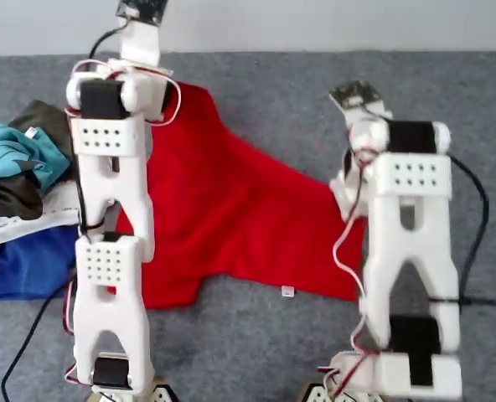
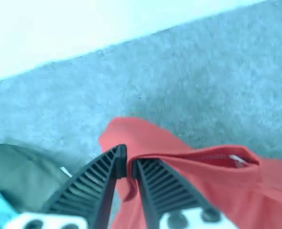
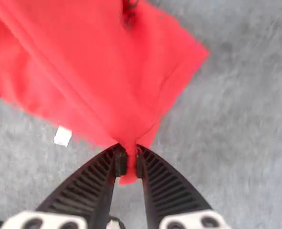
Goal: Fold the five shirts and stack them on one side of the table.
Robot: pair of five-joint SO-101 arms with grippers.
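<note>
Left gripper [image 2: 127,164]: jaws closed on a raised fold of the red shirt [image 1: 231,218]. Right gripper [image 3: 127,162]: jaws pinching another edge of it. The shirt lies spread between both arms on the grey table [image 1: 315,92], near a heap of other shirts [image 1: 18,163].

We are seeing open grey table [image 1: 315,100] lying far and right of the red shirt [image 1: 231,218]; the heap of shirts [image 1: 22,167] is crowding the left edge.
</note>
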